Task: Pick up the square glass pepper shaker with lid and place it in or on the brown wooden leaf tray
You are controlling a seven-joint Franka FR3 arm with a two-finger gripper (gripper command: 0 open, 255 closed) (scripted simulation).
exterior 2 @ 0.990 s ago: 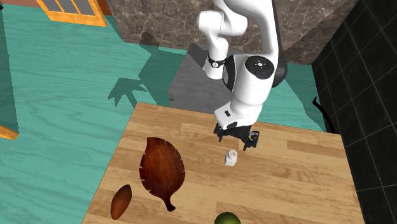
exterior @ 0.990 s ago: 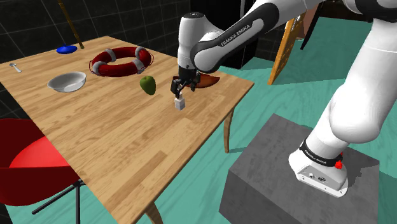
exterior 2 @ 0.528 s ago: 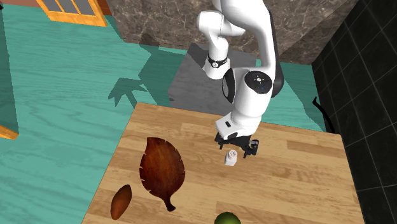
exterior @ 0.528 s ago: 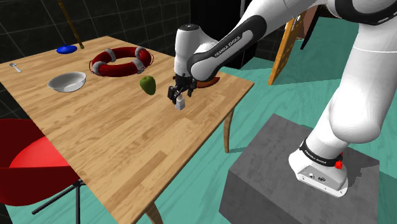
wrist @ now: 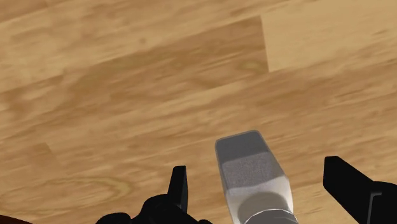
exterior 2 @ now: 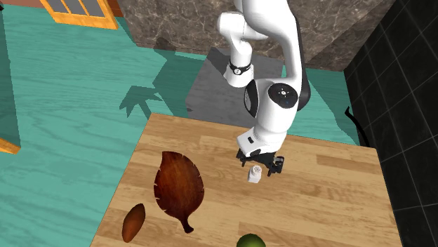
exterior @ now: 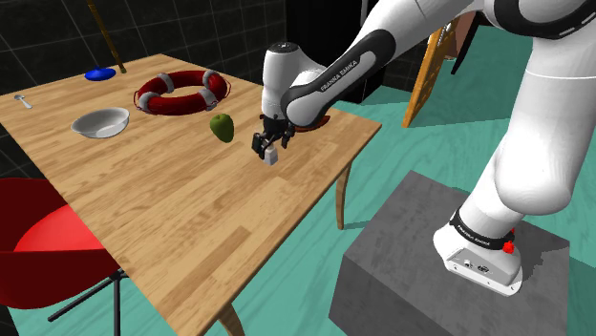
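Note:
A small square shaker (wrist: 251, 175) with pale glass sides and a round perforated lid stands upright on the wooden table (exterior: 172, 210). My gripper (wrist: 262, 184) is open and low over it, one black finger (wrist: 180, 184) on each side, neither touching the glass. The shoulder view has the gripper (exterior: 270, 145) right at the shaker (exterior: 271, 156), near the table's right edge. In the second exterior view the shaker (exterior 2: 254, 173) sits just below the gripper (exterior 2: 260, 163). The dark brown leaf tray (exterior 2: 179, 184) lies flat to the shaker's left; a sliver of the tray (exterior: 323, 119) peeks from behind the arm.
A green fruit (exterior: 223, 126) lies close to the shaker. A red and white life ring (exterior: 181, 92), a white bowl (exterior: 99, 122), a blue dish (exterior: 99, 73) and a spoon (exterior: 23, 99) sit farther off. A brown oval thing (exterior 2: 133, 222) lies by the tray. A red chair (exterior: 38, 243) stands at the table's near side.
The gripper has come down over the shaker, from above it to straddling it. The shaker and tray have not moved.

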